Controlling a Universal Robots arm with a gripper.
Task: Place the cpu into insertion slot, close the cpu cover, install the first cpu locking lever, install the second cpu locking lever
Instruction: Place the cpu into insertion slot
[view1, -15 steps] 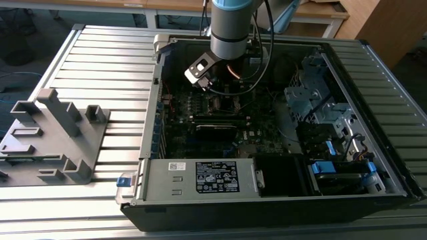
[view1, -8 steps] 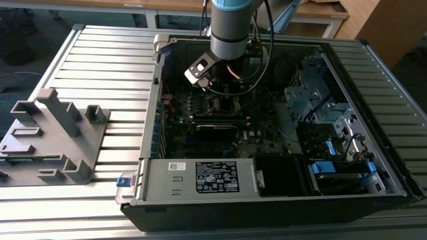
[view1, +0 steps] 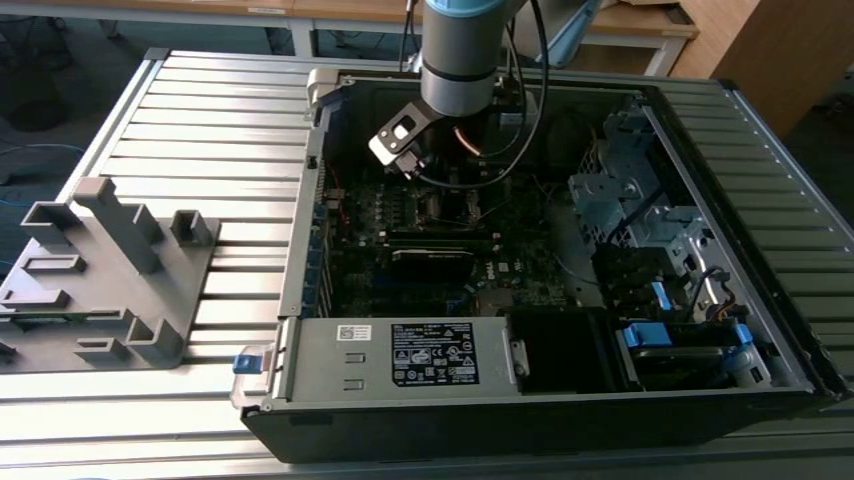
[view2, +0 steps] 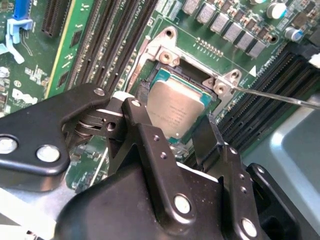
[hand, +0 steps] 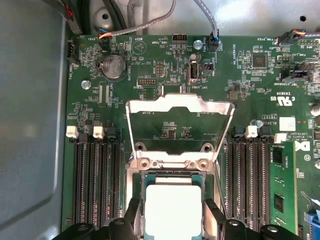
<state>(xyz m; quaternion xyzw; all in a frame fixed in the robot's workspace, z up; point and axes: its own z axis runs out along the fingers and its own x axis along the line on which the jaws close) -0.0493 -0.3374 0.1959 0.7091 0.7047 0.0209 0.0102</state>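
Note:
In both wrist views the cpu (view2: 172, 107) (hand: 172, 200), a small square chip with a pale silver top, lies over the insertion slot (view2: 167, 52) (hand: 172, 164). My gripper (view2: 175, 111) (hand: 172, 212) is part open around the cpu, one black finger beside each of two opposite edges. Whether the chip is fully seated cannot be told. The cpu cover (hand: 150, 103), a thin metal frame, stands swung up beyond the socket. A thin locking lever (view2: 275, 96) sticks out from the socket's corner, unlatched. In the exterior view the arm's wrist (view1: 454, 90) reaches down into the open computer case.
Black memory slots (hand: 95, 185) (hand: 245, 185) run along both sides of the socket. A coin battery (hand: 113, 66) and loose cables lie beyond the cover. The grey power-supply box (view1: 400, 355), drive cage (view1: 627, 190) and case wall (hand: 30, 125) bound the board. A grey fixture (view1: 107, 270) stands outside the case.

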